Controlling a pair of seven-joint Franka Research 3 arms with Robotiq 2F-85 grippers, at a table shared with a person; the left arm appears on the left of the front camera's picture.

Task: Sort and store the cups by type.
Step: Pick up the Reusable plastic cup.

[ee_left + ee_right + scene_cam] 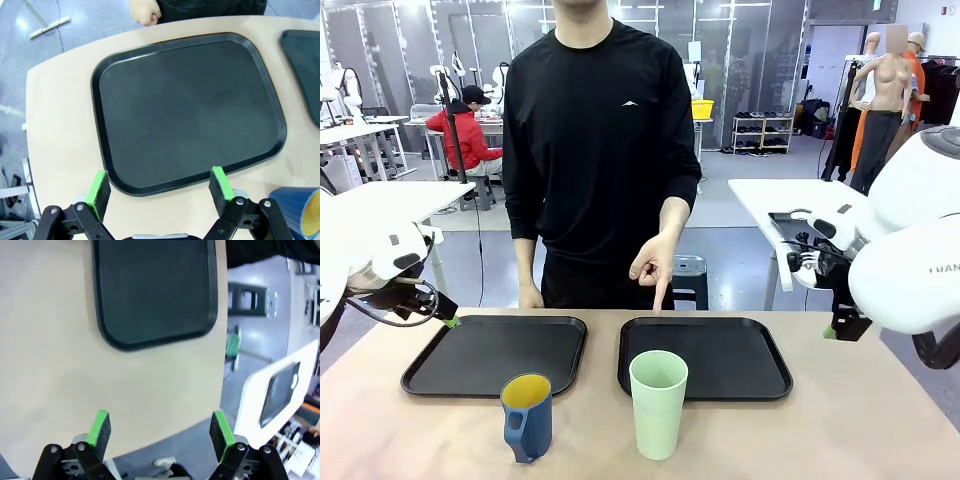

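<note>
Left end effector (159,174) spread wide — blue mug (296,212) cropped at corner.

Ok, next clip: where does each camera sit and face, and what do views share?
Front: between the arms, facing across the table at the person, whose hand points at the right tray; left arm and right arm at the edges.
Left wrist: on the left arm, looking down past its open left claw onto the left tray.
Right wrist: on the right arm, looking down past its open right claw at the right tray's corner.
Shared: front and left wrist both show the left tray and blue mug.
</note>
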